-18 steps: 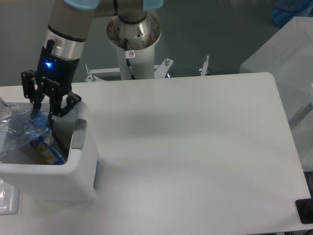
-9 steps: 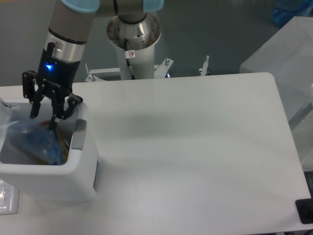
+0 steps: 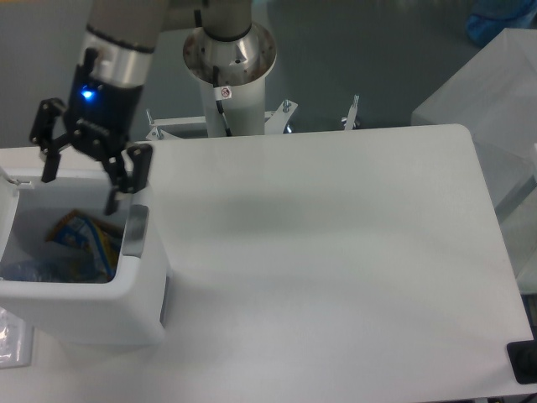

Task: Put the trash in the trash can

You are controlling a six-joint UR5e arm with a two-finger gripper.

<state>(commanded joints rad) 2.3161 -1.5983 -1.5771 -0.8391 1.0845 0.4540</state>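
My gripper now hangs above the bin with its fingers spread wide and nothing between them; a second ago it was down inside the opening with the bottle pinched. Since then it has let go and lifted clear of the rim. The snack bag lies inside the bin against its right wall, and the bottle shows faintly in the bottom left of the bin. I judge both pieces of trash are in, so the job looks done.
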